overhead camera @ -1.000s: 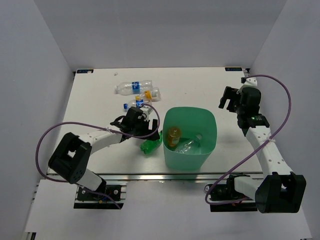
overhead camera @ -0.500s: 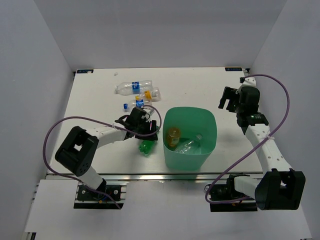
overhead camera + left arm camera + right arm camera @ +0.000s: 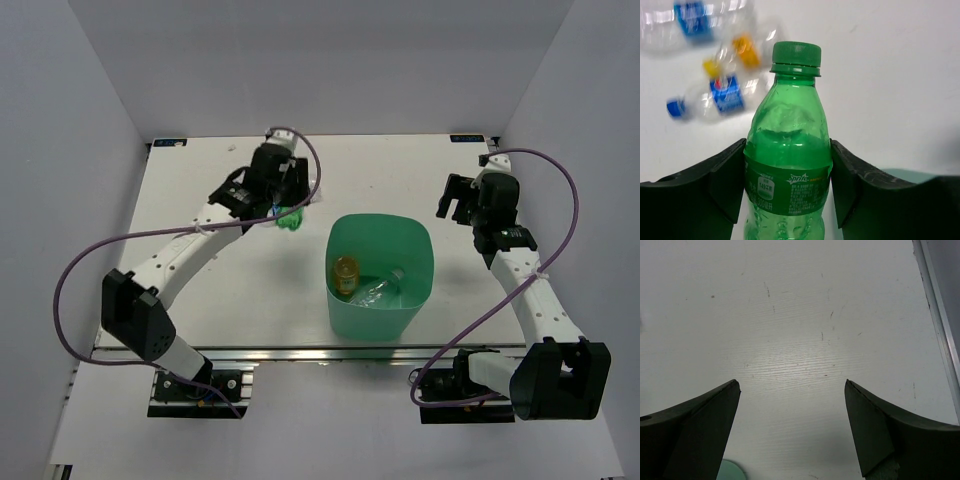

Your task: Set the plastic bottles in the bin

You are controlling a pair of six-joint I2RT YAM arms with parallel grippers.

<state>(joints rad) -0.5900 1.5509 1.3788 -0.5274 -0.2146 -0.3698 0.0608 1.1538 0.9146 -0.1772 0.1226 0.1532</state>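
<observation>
- Left gripper (image 3: 787,152): hangs above the table (image 3: 400,170), jaws clamped on the green bottle (image 3: 788,112) at its label, cap pointing away from the wrist.
- Green bottle: in the air, left of and beyond the bin (image 3: 428,262), not over it.
- Bin contents: one orange bottle (image 3: 346,272), one clear bottle (image 3: 378,291).
- Table under the held bottle: clear bottles (image 3: 722,95), blurred, blue labels, one orange cap.
- Right gripper (image 3: 791,385): jaws wide apart, empty, over bare table right of the bin.
</observation>
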